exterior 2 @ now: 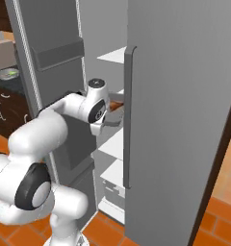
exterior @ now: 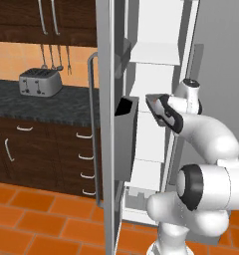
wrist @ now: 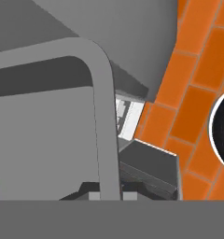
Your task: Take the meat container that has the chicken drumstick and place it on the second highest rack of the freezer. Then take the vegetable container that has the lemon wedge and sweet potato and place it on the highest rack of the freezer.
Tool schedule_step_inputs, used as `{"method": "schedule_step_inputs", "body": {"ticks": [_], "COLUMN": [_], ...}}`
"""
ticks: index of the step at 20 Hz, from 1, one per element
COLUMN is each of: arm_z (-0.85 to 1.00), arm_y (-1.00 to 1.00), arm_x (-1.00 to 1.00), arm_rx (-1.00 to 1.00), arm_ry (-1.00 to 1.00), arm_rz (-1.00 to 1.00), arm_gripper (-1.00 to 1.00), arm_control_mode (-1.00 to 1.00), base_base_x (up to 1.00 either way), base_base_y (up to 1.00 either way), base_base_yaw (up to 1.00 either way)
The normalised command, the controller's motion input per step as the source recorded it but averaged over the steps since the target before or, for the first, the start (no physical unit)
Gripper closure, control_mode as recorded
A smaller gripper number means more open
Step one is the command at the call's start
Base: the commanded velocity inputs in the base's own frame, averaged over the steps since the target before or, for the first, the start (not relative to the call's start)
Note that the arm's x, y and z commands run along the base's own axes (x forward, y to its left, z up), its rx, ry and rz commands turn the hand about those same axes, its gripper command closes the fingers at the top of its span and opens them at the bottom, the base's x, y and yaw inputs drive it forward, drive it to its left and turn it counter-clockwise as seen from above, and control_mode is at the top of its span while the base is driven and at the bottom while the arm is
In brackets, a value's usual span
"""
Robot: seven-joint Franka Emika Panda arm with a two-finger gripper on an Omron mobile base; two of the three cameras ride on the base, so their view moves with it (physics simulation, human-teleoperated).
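Note:
A grey tray with something brown in it, which I take for the meat container [exterior: 152,101], hangs inside the open freezer about level with a middle shelf. It also shows as the meat container [exterior 2: 115,109], past my wrist. My gripper [exterior: 160,110] is shut on its near rim. In the hand view the container's rounded rim [wrist: 102,116] runs up from my gripper [wrist: 108,196], and a brown sliver shows at the far left edge. The drumstick itself is too hidden to make out. The vegetable container is on the counter.
The open freezer door [exterior: 109,124], with a grey bin [exterior: 126,142], stands close on the arm's left. The closed door [exterior 2: 185,120] and its handle [exterior 2: 128,115] are on the right. White shelves [exterior 2: 112,55] lie above and below. A toaster [exterior: 40,82] sits on the dark counter.

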Motion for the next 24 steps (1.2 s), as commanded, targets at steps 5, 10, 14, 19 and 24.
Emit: {"method": "schedule_step_inputs", "body": {"ticks": [5,10,14,19,24], "arm_z": [0.01,0.0,0.0,0.0,-0.03], "arm_y": [0.0,-0.03,-0.02,0.0,-0.01], "arm_x": [0.74,0.72,0.66,0.69,0.56], "arm_rx": [0.0,0.01,0.0,0.0,0.0], "arm_ry": [0.07,0.03,0.0,0.0,0.0], "arm_rz": [0.0,0.0,0.0,0.0,0.0], "arm_gripper": [1.0,1.0,1.0,1.0,1.0], "arm_control_mode": [-1.0,-1.0,-1.0,-1.0,-1.0], "base_base_x": [0.0,0.0,0.0,0.0,0.0], "base_base_y": [0.0,0.0,0.0,0.0,0.0], "base_base_yaw": [0.0,0.0,0.0,0.0,0.0]}}
